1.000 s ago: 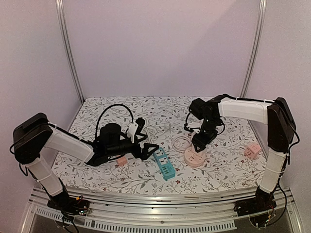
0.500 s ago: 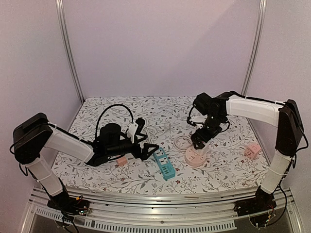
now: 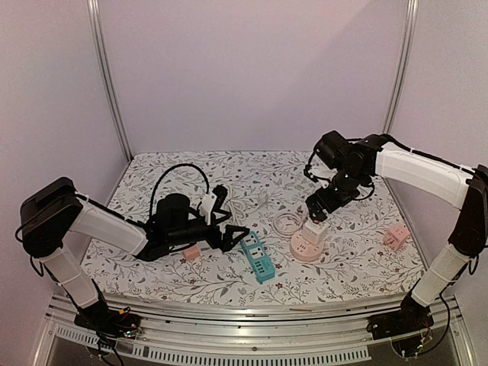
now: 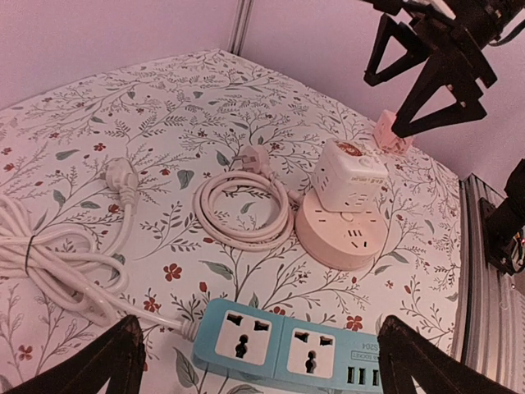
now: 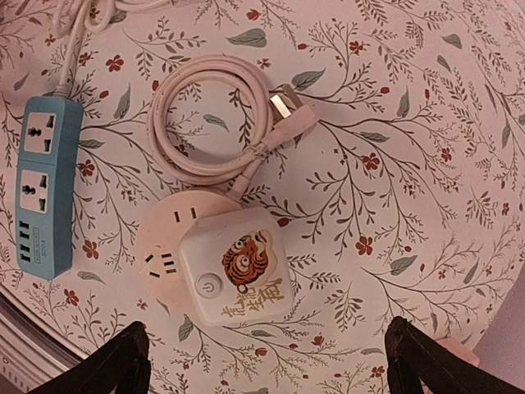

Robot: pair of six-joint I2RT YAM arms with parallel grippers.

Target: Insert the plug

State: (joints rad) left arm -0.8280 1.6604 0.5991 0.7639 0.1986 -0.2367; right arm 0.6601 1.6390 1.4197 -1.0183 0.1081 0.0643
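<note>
The white cube plug (image 5: 236, 276), with a tiger sticker and a power button on its top face, stands on the round pink socket (image 4: 332, 240). It covers the side of the disc away from the blue power strip (image 5: 45, 197) and leaves two sets of slots bare on the strip's side. How deep its pins sit cannot be told. The right gripper (image 3: 317, 210) hangs directly above the cube, clear of it, with its jaws spread wide and nothing between them (the wrist view shows only the two dark fingertips at the bottom corners, far apart). Just beyond the socket lies a coiled white cord (image 5: 209, 123), its loose plug end (image 5: 292, 112) resting on the flowered table (image 3: 358, 259). The left gripper (image 3: 233, 233) sits low over the table, right beside the far end of the blue power strip, jaws also fully apart and empty; in its own view the strip lies between its fingertips and just ahead of them, untouched. A bundle of white cable (image 4: 49, 246) trails from the strip toward the back of the table. A small pink adapter (image 3: 395, 236) rests well apart near the table's right edge, and another small pink piece (image 3: 191, 252) lies under the left arm.
</note>
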